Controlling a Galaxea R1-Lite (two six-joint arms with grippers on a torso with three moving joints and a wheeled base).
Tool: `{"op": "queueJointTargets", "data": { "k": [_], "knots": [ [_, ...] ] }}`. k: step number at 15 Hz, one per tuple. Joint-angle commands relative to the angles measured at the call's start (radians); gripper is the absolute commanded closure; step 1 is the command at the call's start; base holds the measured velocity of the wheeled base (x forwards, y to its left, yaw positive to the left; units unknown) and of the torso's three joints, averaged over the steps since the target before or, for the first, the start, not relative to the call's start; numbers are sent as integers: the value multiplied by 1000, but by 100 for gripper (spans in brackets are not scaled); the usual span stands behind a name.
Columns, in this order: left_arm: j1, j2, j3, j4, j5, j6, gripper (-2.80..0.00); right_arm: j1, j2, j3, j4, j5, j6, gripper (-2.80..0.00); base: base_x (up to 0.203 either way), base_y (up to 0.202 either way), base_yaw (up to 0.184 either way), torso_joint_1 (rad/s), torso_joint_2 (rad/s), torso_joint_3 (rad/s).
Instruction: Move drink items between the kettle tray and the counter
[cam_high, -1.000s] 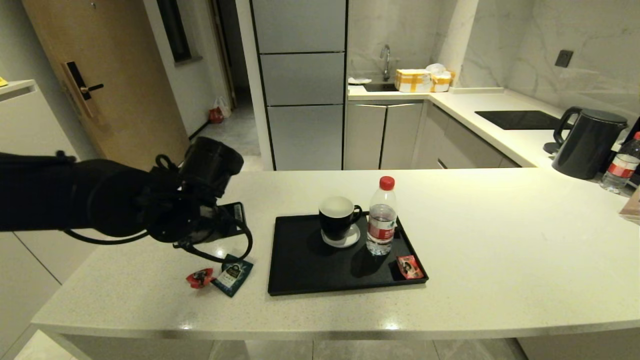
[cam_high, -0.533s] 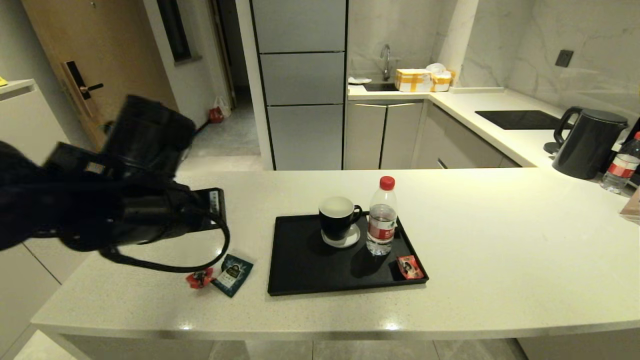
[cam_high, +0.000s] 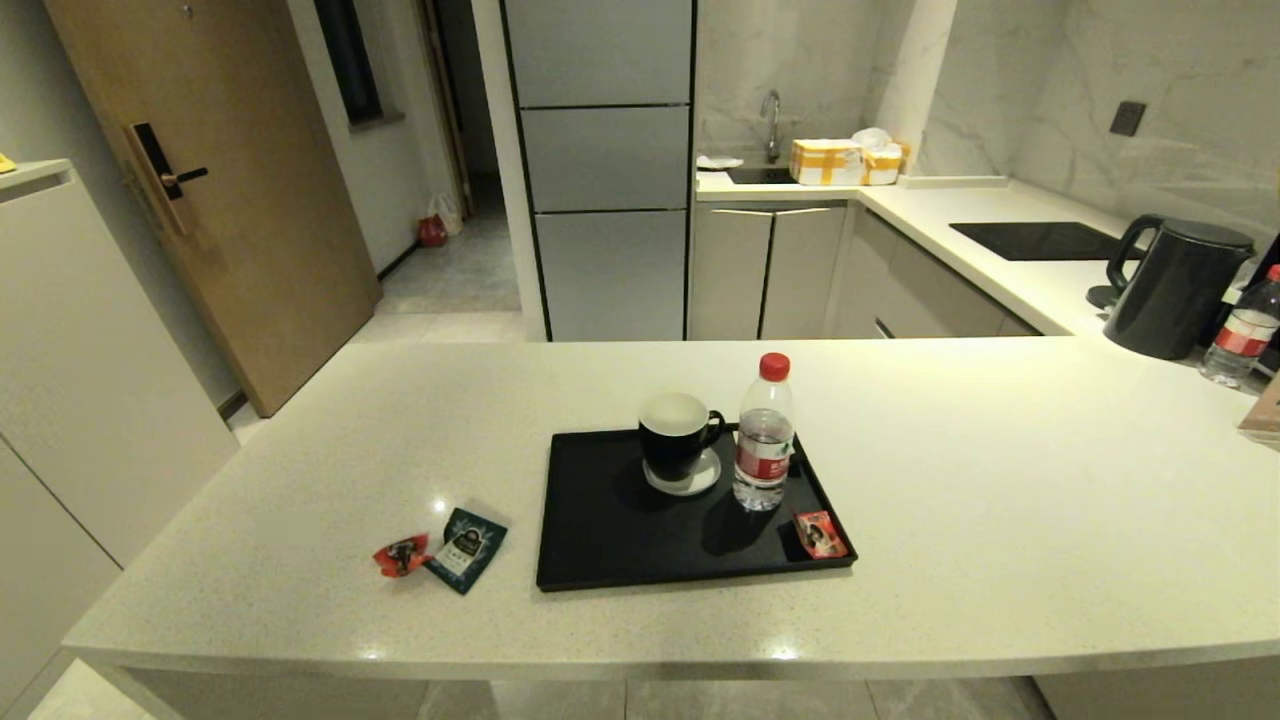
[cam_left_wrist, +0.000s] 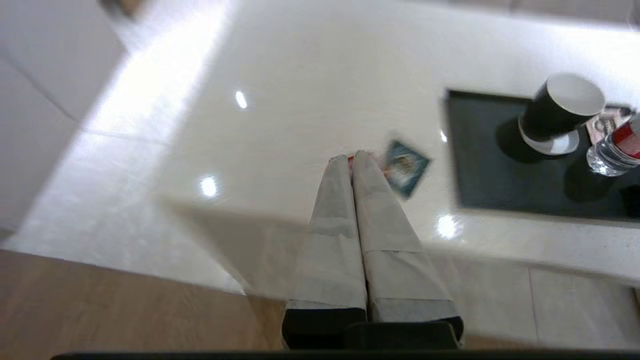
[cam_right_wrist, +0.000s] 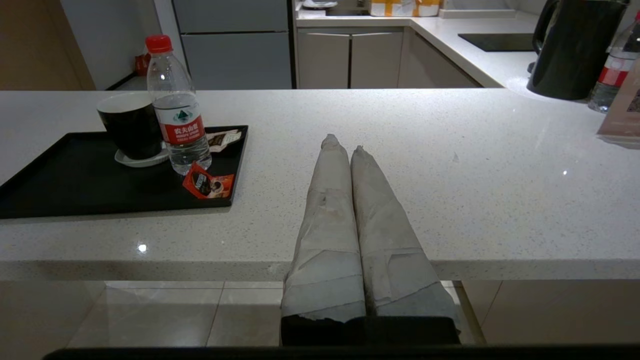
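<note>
Two sachets (cam_high: 443, 549) lie left of the tray (cam_high: 620, 540); bottle (cam_high: 764, 437) on it. My left gripper (cam_left_wrist: 351, 160) and right gripper (cam_right_wrist: 345, 145) are both pressed together.

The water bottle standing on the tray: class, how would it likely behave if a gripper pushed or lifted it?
The water bottle stands tall and narrow on the tray, so a high push would probably tip it. Its round body suggests it would roll once down. The clear plastic wall may flex under a firm squeeze.
</note>
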Motion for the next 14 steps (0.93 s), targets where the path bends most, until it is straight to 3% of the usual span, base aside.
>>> {"op": "queueJointTargets", "data": {
  "k": [1,2,4,5,7,9,11,14],
  "knots": [
    [112,-370,18,178,-36,28,0,0,1,40,-1,1,-1,0,0,0,0,0,0,0],
    [174,-455,28,279,-72,52,0,0,1,40,-1,1,-1,0,0,0,0,0,0,0],
    [235,-610,79,466,-187,32,0,0,1,40,-1,1,-1,0,0,0,0,0,0,0],
    [258,-641,108,513,-241,23,0,0,1,40,-1,1,-1,0,0,0,0,0,0,0],
    [263,-646,114,518,-252,20,0,0,1,40,-1,1,-1,0,0,0,0,0,0,0],
    [263,-675,221,379,-272,27,0,0,1,40,-1,1,-1,0,0,0,0,0,0,0],
    [262,-698,493,150,-284,36,0,0,1,40,-1,1,-1,0,0,0,0,0,0,0],
    [262,-721,894,-385,-318,73,0,0,1,40,-1,1,-1,0,0,0,0,0,0,0]
  ]
}}
